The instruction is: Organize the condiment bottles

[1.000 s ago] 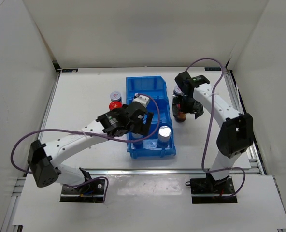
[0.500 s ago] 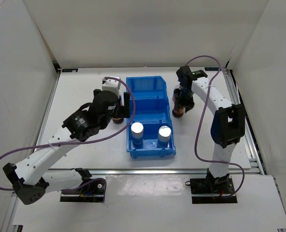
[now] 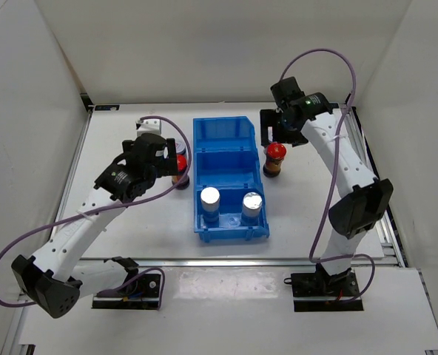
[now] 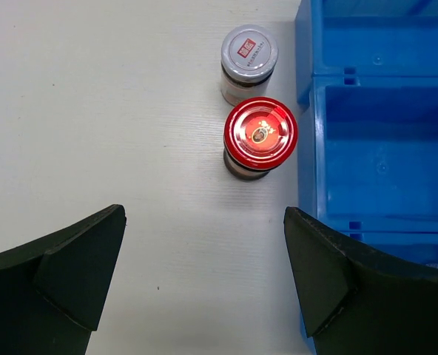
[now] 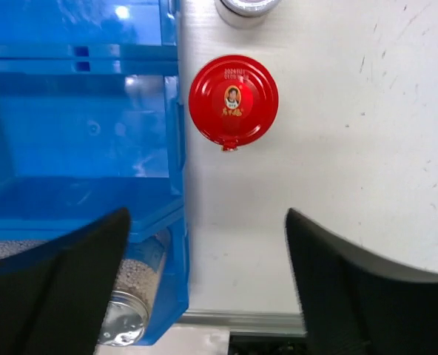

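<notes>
right gripper (image 5: 208, 222) lifted off right red-cap jar (image 5: 233, 100), jaws wide | left gripper (image 4: 204, 222) now over left red-cap jar (image 4: 260, 133), wide open too | both jars upright, dark-bodied, flanking blue bin (image 3: 220, 129) toward desk's far edge

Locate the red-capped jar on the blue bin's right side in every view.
Top external: red-capped jar just right of the blue bin.
Right wrist: upper centre, right of the bin wall.
Left wrist: absent; the other red-capped jar shows there.
Shared landmark: the blue bin.
</notes>
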Available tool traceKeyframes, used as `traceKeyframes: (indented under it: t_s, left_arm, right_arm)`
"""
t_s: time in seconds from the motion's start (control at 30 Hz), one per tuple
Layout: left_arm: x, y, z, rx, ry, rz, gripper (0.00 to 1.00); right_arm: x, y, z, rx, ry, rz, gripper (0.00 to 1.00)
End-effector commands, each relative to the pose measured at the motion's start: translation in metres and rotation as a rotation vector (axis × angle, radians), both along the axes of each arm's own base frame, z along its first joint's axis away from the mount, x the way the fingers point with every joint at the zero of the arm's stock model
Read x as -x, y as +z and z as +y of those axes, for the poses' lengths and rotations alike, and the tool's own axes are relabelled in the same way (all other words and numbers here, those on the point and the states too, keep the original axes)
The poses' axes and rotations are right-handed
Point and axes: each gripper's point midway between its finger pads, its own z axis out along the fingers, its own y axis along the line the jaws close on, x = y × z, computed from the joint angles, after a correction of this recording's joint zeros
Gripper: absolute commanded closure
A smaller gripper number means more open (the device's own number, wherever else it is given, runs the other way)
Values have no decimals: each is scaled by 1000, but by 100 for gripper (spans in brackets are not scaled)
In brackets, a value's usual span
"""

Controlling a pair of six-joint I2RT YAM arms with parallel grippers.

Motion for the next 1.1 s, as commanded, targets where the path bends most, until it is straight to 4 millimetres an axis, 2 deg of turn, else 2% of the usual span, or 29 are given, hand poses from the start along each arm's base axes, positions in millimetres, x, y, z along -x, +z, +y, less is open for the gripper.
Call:
traceKeyframes:
  t_s: [0.0,0.03,0.13,0.23,0.43,0.47,0.53,0.57,0.63,0.67,0.7,0.73,0.77,0.83,0.87,0.93,0.97,1.03,1.07]
  left_arm:
    - [0,-7,0,6,-15,27,1]
    - [-1,-8,1,4,-18,31,1]
    - [-2,-12,6,4,-16,47,1]
    - [-3,-13,10,1,-22,55,1]
    - [-5,-14,16,-14,-22,59,1]
    - [-5,-14,17,-9,-21,61,1]
    - [-6,-14,20,-16,-16,62,1]
    - [-6,-14,20,-16,-16,62,1]
    - [-6,-14,21,-18,-21,65,1]
    - [-6,-14,21,-18,-21,65,1]
    - [-7,-14,25,-17,-10,65,1]
    - [-8,-11,24,-13,-10,57,1]
    - [-8,-11,24,-13,-10,57,1]
    - [-9,-13,24,-17,-10,65,1]
    - [-9,-13,24,-17,-10,65,1]
    - [-9,-13,23,-10,-5,65,1]
    - [-8,-17,23,-5,1,73,1]
    - [-9,-17,26,5,16,72,1]
    - [-10,-20,25,8,21,81,1]
  right_arm:
    - [-5,-19,-6,43,-5,56,3]
    - [-7,-24,-8,35,-10,75,0]
    - [-22,-38,-7,27,-14,100,0]
    - [-35,-60,-5,38,-13,141,0]
    - [-45,-97,-10,65,-32,213,0]
    - [-46,-97,-12,54,-36,218,0]
    - [-48,-107,-7,38,-27,240,0]
    - [-49,-107,-10,29,-34,244,2]
    - [-51,-109,-7,19,-30,246,19]
    - [-51,-109,-7,19,-30,246,35]
    - [-51,-109,-7,19,-30,246,44]
    - [-50,-101,-7,9,-38,229,52]
    - [-51,-96,-8,11,-50,214,64]
    - [-46,-79,-12,8,-66,182,69]
    - [-39,-65,-14,-4,-74,164,78]
    - [-33,-49,-18,-8,-90,138,85]
    - [-26,-32,-20,-25,-101,111,90]
    - [-24,-12,-21,-46,-100,60,94]
    - [-22,8,-17,-86,-86,17,98]
